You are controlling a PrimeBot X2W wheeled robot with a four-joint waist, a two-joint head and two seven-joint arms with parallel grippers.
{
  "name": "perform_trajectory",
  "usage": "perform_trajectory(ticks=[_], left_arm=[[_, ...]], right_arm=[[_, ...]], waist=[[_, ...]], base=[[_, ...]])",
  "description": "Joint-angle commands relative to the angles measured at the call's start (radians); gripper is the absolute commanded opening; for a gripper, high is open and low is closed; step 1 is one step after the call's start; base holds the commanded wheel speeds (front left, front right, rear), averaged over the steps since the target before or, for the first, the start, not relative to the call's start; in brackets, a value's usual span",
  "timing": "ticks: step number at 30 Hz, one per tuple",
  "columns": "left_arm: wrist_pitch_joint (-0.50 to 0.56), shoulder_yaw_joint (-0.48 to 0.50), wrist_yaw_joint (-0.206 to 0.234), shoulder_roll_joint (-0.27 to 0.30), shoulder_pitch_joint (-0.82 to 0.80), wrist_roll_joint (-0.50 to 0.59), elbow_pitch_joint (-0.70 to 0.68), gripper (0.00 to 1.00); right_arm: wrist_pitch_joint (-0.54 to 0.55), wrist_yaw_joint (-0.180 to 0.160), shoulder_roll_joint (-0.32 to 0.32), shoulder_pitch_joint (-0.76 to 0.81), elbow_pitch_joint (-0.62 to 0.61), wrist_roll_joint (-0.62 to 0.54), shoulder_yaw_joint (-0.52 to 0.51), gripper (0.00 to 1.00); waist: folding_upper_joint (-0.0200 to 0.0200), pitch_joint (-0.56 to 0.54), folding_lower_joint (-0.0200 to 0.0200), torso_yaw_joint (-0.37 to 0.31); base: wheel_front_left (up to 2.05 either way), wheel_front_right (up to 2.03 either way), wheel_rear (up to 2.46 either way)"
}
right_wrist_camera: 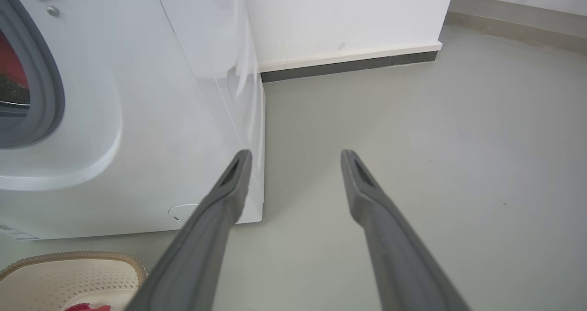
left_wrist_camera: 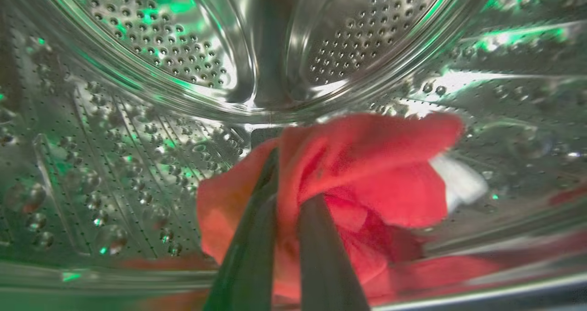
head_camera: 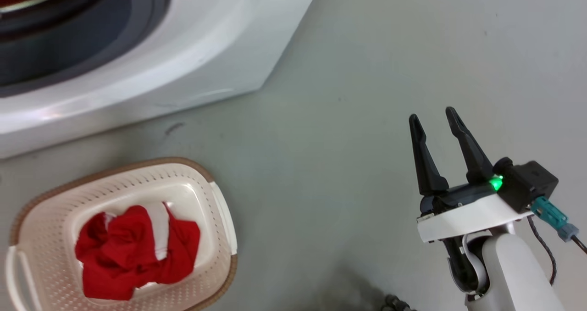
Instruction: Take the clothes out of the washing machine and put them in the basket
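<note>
In the left wrist view my left gripper [left_wrist_camera: 291,182] is deep in the steel perforated drum [left_wrist_camera: 151,49] of the washing machine [head_camera: 192,49]. It is shut on a red garment with a white panel [left_wrist_camera: 367,173], and fabric is pinched between its two dark fingers. More red cloth lies along the drum's lower edge. The cream basket [head_camera: 137,165] stands on the floor in front of the machine and holds a crumpled red and white garment [head_camera: 133,247]. Well to the right of the basket, my right gripper [head_camera: 432,113] hangs open above the floor with nothing between its fingers [right_wrist_camera: 296,157].
The grey floor [head_camera: 344,95] stretches to the right of the machine. A white wall with a dark skirting [right_wrist_camera: 348,65] runs behind the machine's side. A corner of the basket [right_wrist_camera: 69,260] shows at the lower left of the right wrist view.
</note>
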Motion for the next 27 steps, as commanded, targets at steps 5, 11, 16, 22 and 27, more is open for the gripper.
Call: perform_trajectory(ticks=[5,11,16,22,27], left_arm=[[-0.220,0.019,-0.043,-0.050,0.045,-0.060,0.151,0.00],[-0.463,0.043,-0.081,-0.141,0.136,-0.134,0.339,0.00],[-0.518,0.066,-0.099,-0.189,0.219,-0.170,0.378,0.00],[-0.524,0.128,-0.096,-0.236,0.361,-0.184,0.212,0.00],[-0.523,0.178,-0.098,-0.282,0.494,-0.160,0.013,0.00]], right_arm=[[-0.004,-0.001,0.000,0.053,0.013,-0.032,-0.037,1.00],[-0.004,-0.001,0.000,0.132,0.037,-0.073,-0.079,1.00],[-0.004,-0.001,0.000,0.174,0.044,-0.089,-0.092,1.00],[-0.004,-0.001,0.000,0.220,0.037,-0.109,-0.110,1.00],[-0.003,-0.001,0.000,0.248,0.027,-0.126,-0.116,1.00]], waist=[[0.0000,-0.141,0.0000,0.049],[0.0000,-0.284,0.0000,0.087],[0.0000,-0.360,0.0000,0.101],[0.0000,-0.434,0.0000,0.126],[0.0000,-0.485,0.0000,0.151]], base=[[0.00,0.00,0.00],[0.00,0.00,0.00],[0.00,0.00,0.00],[0.00,0.00,0.00],[0.00,0.00,0.00]])
